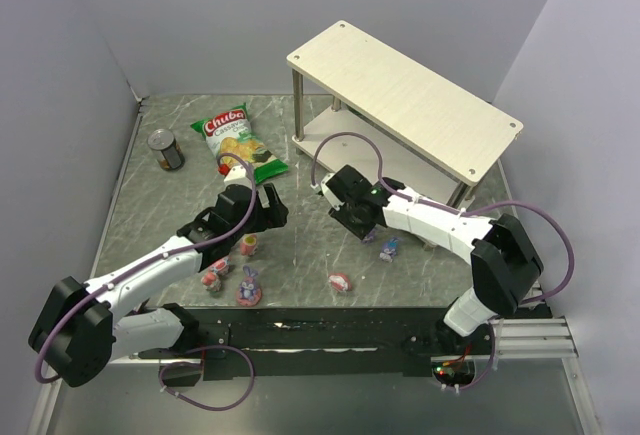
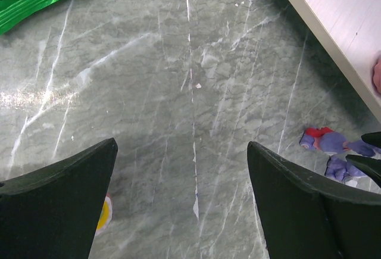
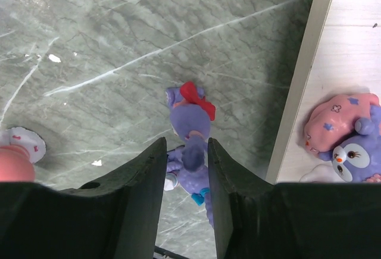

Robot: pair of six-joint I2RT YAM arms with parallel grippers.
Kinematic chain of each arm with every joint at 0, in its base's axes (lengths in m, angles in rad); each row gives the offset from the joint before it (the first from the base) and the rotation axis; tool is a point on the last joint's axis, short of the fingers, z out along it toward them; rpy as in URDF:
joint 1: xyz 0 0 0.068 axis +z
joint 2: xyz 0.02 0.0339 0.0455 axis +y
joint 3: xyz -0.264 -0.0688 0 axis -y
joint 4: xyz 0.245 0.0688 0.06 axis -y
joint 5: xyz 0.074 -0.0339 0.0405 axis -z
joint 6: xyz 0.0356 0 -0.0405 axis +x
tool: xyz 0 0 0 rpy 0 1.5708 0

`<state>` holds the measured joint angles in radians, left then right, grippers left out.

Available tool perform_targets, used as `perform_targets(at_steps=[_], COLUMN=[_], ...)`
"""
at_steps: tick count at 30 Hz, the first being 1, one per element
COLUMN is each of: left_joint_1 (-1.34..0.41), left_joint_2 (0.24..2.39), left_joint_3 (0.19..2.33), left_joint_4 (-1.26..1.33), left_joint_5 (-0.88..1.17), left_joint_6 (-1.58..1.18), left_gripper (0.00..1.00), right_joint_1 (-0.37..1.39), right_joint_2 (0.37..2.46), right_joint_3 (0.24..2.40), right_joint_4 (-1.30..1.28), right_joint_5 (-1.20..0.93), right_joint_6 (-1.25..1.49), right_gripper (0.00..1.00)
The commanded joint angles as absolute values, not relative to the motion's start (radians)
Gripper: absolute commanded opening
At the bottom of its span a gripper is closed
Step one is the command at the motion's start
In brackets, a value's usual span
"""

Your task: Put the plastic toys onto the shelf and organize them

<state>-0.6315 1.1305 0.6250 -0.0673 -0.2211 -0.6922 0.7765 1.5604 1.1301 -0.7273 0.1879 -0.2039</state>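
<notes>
The grey-green marble-patterned bench (image 2: 149, 92) is smooth with a soft sheen and one bright glare streak. The pale wooden two-tier shelf (image 1: 405, 95) has matt, finely grained boards on thin bare-metal posts (image 1: 298, 105). The green crinkled chip bag (image 1: 240, 145) is glossy film; the dark round can (image 1: 167, 151) is metal. The purple plastic figurine with a red bow (image 3: 191, 119) and the pink rounded plastic figurine (image 3: 333, 119) look glossy. The right tool (image 3: 186, 146) has matt black, faintly rough fingers (image 3: 137, 181).
</notes>
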Motion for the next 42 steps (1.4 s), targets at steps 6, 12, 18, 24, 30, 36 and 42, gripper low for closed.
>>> perform_targets(at_steps=[6, 12, 18, 24, 30, 36, 42], left_joint_1=[-0.627, -0.627, -0.627, -0.627, -0.626, -0.626, -0.626], left_joint_2=[1.132, 1.129, 1.132, 1.124, 1.118, 1.109, 1.1], left_joint_3=[0.658, 0.649, 0.646, 0.641, 0.64, 0.635, 0.627], left_joint_4=[-0.032, -0.029, -0.026, -0.031, -0.034, -0.037, -0.035], left_joint_5=[-0.209, -0.21, -0.207, -0.215, -0.219, -0.224, -0.227], left_joint_6=[-0.681, -0.681, -0.681, -0.677, -0.673, -0.672, -0.673], left_gripper=[0.97, 0.96, 0.97, 0.96, 0.96, 0.96, 0.96], right_joint_1=[0.782, 0.784, 0.781, 0.781, 0.781, 0.778, 0.736], right_joint_2=[1.565, 1.548, 1.552, 1.568, 1.582, 1.594, 1.64], right_joint_3=[1.123, 1.117, 1.103, 1.124, 1.184, 1.317, 1.445], right_joint_4=[-0.724, -0.738, -0.738, -0.742, -0.764, -0.819, -0.853], right_joint_5=[0.245, 0.256, 0.267, 0.29, 0.311, 0.325, 0.357], right_joint_6=[-0.195, -0.18, -0.16, -0.143, -0.141, -0.176, -0.273], right_gripper=[0.4, 0.41, 0.39, 0.1, 0.0, 0.0, 0.0])
